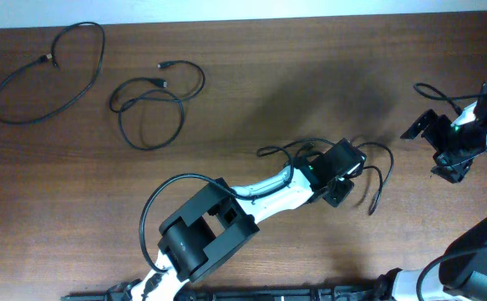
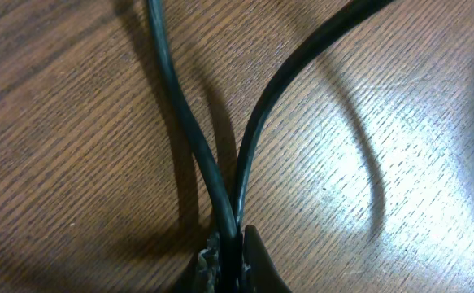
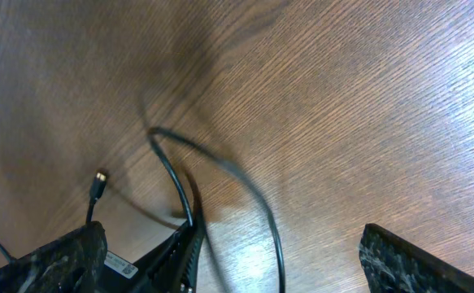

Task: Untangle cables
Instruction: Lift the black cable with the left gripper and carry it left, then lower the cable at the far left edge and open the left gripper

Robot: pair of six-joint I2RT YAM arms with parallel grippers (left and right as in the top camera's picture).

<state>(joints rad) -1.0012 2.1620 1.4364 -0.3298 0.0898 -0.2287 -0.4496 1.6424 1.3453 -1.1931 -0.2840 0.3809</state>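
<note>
One broad brown wooden table [image 1: 251, 67] carries everything. Two white-and-black robot arms work over it: the left arm [image 1: 251, 196] reaches from the near edge towards the middle, and the right arm [image 1: 477, 117] stays at the far right edge, probably parked there so that it does not get in the way.

Three thin black cables lie on the wood. The first cable [image 1: 81, 88] is a loose open loop at the far left, and the second cable [image 1: 153, 97] is a smaller double loop just beside it. The two do not touch, so I judge them already sorted. The third cable [image 2: 184, 122] lies well apart from both, near the middle of the table under the left arm's tip, with a bent loop of it sticking out to the right.

In the left wrist view, the left gripper [image 2: 230, 259] is clamped tight on this third cable. Two strands run together into the closed jaws, which suggests it is pinched at a fold, likely so it can be dragged clear.

The right gripper [image 3: 232, 244] stands wide apart, its fingers [image 3: 66, 260] gripping nothing. A thin black strand with a small metallic plug tip [image 3: 100, 175] lies on the wood ahead of it, untouched; I cannot tell which cable it belongs to.
</note>
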